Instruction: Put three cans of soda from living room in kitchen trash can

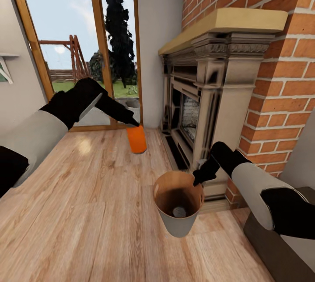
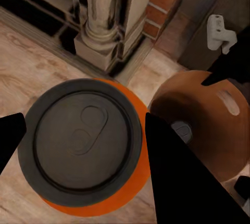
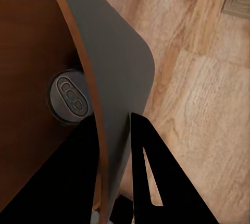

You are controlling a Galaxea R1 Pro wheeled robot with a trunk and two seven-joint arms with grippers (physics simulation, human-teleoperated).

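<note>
An orange can of soda (image 1: 137,139) hangs above the wood floor, up and to the left of the tash can, with my left gripper (image 1: 133,123) shut on it. The left wrist view shows its dull grey top (image 2: 82,139) between the black fingers (image 2: 177,177). The grey tash can (image 1: 178,223) with a tan rim is held off the floor. My right gripper (image 1: 197,180) is shut on its rim, one finger inside and one outside the wall (image 3: 117,73). Another can (image 1: 179,211) lies on its brown bottom, top (image 3: 68,97) facing up.
A pale stone fireplace (image 1: 197,98) in a brick wall (image 1: 280,98) stands close ahead on the right. A wood-framed glass door (image 1: 78,46) is at the back left. A dark piece of furniture (image 1: 280,251) sits at the lower right. Wood floor (image 1: 87,212) stretches to the left.
</note>
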